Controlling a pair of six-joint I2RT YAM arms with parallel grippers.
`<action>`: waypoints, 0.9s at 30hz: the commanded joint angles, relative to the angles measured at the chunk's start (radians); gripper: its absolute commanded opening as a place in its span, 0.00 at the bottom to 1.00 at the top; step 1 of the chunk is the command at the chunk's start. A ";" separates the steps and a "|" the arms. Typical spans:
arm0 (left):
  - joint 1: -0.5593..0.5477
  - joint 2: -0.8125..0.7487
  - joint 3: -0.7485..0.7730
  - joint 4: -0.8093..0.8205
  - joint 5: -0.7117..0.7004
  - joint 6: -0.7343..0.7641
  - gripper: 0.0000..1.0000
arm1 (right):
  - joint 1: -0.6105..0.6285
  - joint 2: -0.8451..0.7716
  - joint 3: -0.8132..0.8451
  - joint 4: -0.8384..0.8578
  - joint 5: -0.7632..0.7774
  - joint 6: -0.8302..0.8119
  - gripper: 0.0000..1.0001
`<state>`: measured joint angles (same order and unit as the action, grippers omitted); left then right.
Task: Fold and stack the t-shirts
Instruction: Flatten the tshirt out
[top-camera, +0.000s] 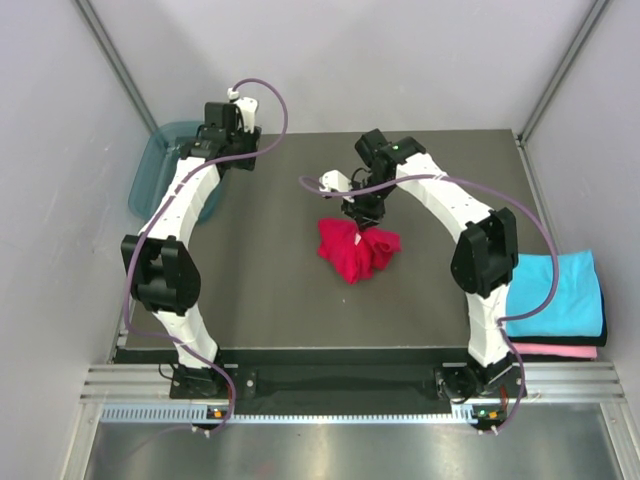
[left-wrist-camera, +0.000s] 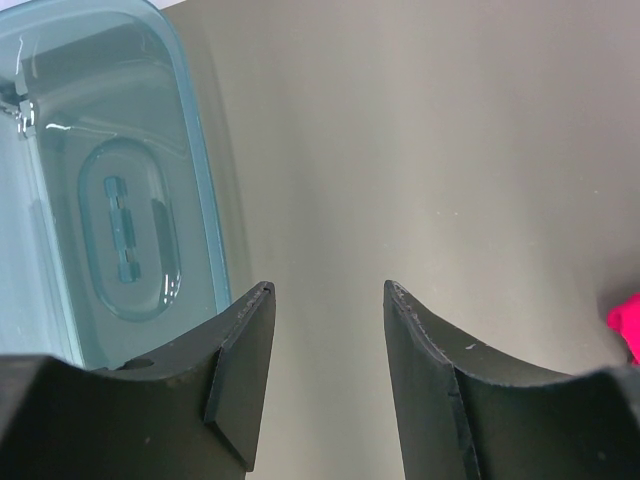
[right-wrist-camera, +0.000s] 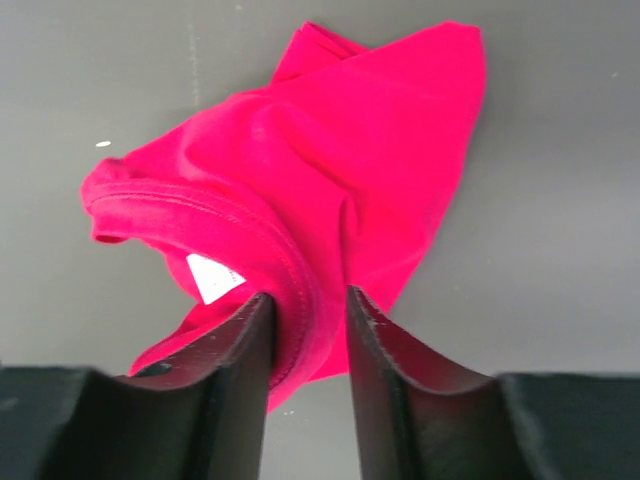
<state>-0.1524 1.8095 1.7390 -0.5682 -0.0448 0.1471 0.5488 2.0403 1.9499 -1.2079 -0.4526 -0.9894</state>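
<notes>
The right jaws are being held narrowly parted and lowered onto the red t-shirt (top-camera: 357, 250). A fold of its collar is lying in the gap between them, and its white tag (right-wrist-camera: 213, 277) is showing just beside one finger. The left jaws are being held half open above the grey worktop (top-camera: 270, 270), gripping nothing, just beside the teal plastic tub (top-camera: 160, 170) at the far left corner.

Four t-shirts are being counted. The red one is lying crumpled near the middle of the worktop. The cyan t-shirt (top-camera: 555, 290) is lying folded on top of a black one and the folded pink t-shirt (top-camera: 555, 351), the three stacked at the worktop's right edge. One tub is being counted.
</notes>
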 joint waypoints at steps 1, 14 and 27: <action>-0.009 0.010 0.044 0.044 0.011 -0.012 0.52 | -0.004 0.003 0.099 -0.056 -0.066 -0.022 0.32; -0.016 0.037 0.073 0.039 0.019 -0.017 0.52 | -0.003 0.078 0.258 -0.266 -0.132 -0.064 0.33; -0.029 0.047 0.056 0.041 0.020 -0.020 0.52 | 0.011 -0.250 -0.025 -0.269 -0.003 -0.304 0.50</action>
<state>-0.1696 1.8584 1.7691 -0.5682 -0.0391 0.1390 0.5415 1.8725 1.9427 -1.3544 -0.4713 -1.2144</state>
